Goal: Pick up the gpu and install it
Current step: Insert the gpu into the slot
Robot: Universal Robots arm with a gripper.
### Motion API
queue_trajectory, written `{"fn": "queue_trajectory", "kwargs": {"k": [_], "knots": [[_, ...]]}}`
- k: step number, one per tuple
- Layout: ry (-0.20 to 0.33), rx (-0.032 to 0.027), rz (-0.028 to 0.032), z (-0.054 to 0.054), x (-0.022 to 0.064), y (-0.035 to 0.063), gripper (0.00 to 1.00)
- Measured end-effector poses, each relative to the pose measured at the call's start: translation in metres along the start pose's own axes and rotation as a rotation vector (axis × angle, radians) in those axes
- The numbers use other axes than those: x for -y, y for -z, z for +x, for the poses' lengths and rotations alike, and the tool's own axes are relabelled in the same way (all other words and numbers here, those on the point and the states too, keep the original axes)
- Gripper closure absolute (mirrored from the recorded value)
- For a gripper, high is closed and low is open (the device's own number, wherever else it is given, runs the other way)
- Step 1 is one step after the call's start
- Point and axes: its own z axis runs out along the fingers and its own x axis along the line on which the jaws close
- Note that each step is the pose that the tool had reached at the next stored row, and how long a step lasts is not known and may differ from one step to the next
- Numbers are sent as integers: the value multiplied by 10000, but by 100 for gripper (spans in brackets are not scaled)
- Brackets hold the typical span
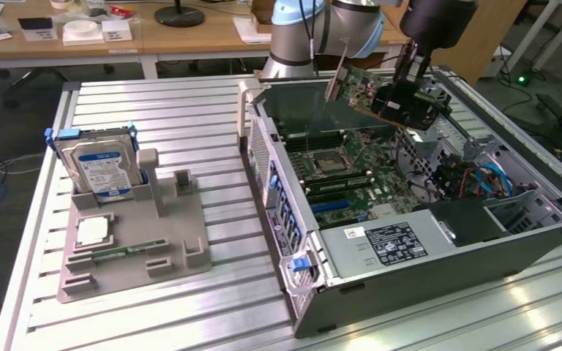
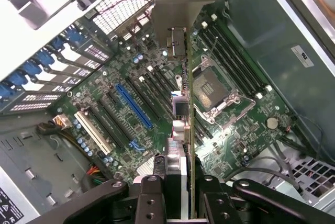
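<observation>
Fingers (image 2: 150,199) clamp the gpu (image 1: 362,86) over the open computer case (image 1: 427,267), motherboard (image 1: 345,179) inside.

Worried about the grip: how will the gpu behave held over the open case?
The gpu, a flat circuit board, is probably stiff. Held edge-on in the gripper, it might pivot toward its metal bracket. Its exposed fan looks fragile.

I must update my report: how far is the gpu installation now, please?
Done: the gpu is picked up. In hand: the gripper holds it above the open computer case. Left: it is not yet seated in the motherboard.
</observation>
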Motion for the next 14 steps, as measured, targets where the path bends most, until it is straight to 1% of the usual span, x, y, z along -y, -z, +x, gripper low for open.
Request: {"fn": "queue_trajectory", "kwargs": {"k": [14], "knots": [[920, -50, 4, 0, 0, 0, 72]]}}
